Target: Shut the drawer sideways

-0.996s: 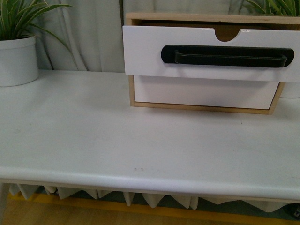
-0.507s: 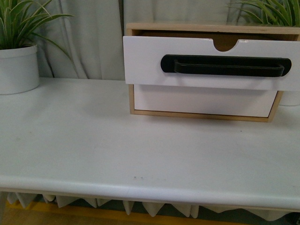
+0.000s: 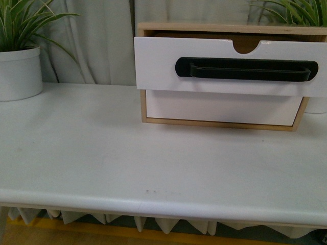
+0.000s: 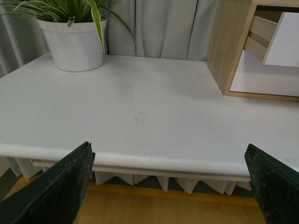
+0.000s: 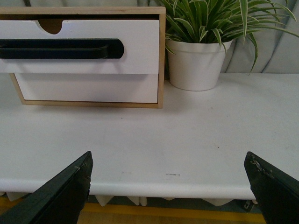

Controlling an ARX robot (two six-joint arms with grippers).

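The drawer (image 3: 158,66), white-fronted with a long black bar handle (image 3: 244,69) and a half-round notch in its top edge, sticks out of a wooden cabinet (image 3: 225,28) at the back of the white table (image 3: 127,153). It also shows in the right wrist view (image 5: 135,35) and, edge-on, in the left wrist view (image 4: 282,39). A plain white drawer front (image 3: 219,108) sits below it, pushed in. My left gripper (image 4: 170,186) and right gripper (image 5: 168,186) are both open and empty, level with the table's front edge. Neither arm shows in the front view.
A white pot with a green plant (image 3: 18,71) stands at the back left of the table. Another potted plant (image 5: 196,60) stands just right of the cabinet. Grey curtains (image 3: 97,46) hang behind.
The front view has shifted a little, so the cabinet and pot sit slightly lower in the picture than a second ago. The drawer stands out as far as before.
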